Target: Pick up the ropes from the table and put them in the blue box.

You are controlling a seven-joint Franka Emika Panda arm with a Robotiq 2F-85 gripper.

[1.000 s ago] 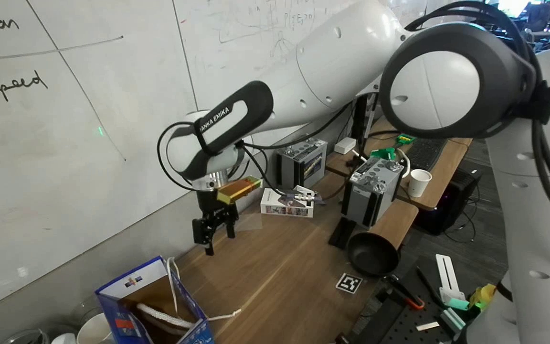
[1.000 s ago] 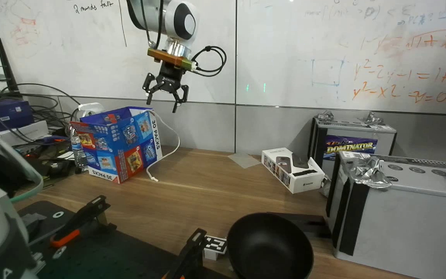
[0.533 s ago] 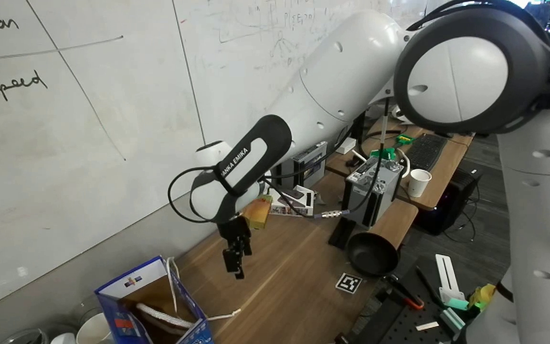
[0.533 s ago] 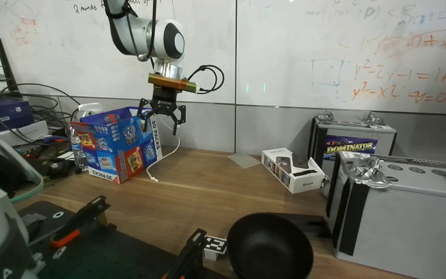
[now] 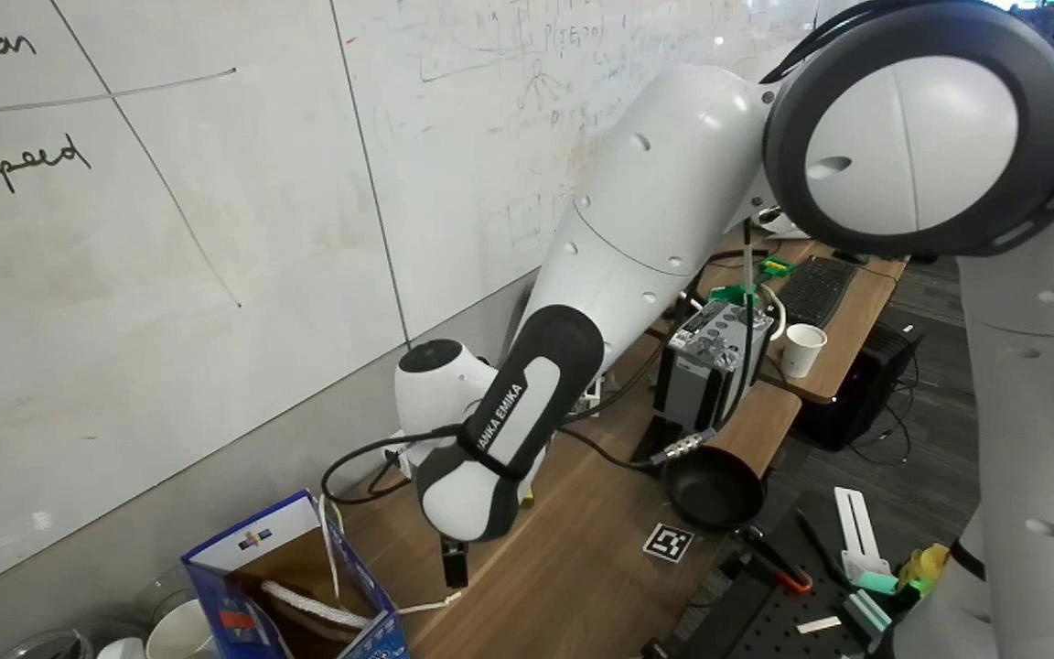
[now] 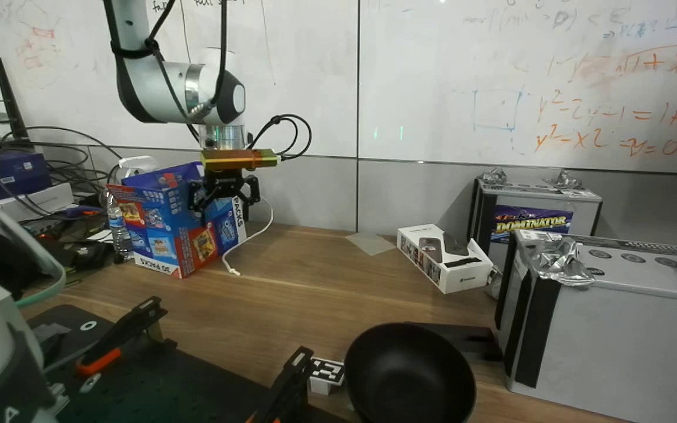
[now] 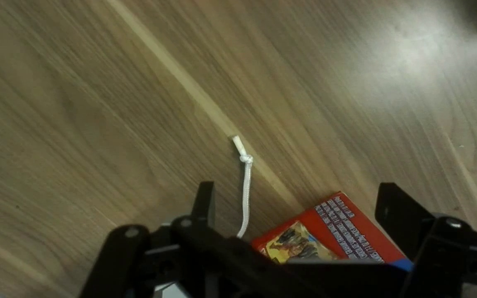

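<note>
The blue box stands upright with its top open on the brown wood table, near the wall. Inside it, in an exterior view, lies a thick white rope. Another white rope hangs over the box's side, its knotted end on the tabletop. My gripper is above the table beside the box, covering part of its printed side. Seen from the wrist, the gripper is open with wide-apart fingers; the rope's end shows below and ahead near one finger. The box's red lower corner shows between the fingers.
A black pan and grey cases stand on the table's other side, with a white carton behind. A whiteboard wall closes off the back. A white cup and a bottle stand by the box.
The open gripper has come down toward the tabletop and closer to the blue box and the rope's loose end. Ropes and box have stayed where they were.
</note>
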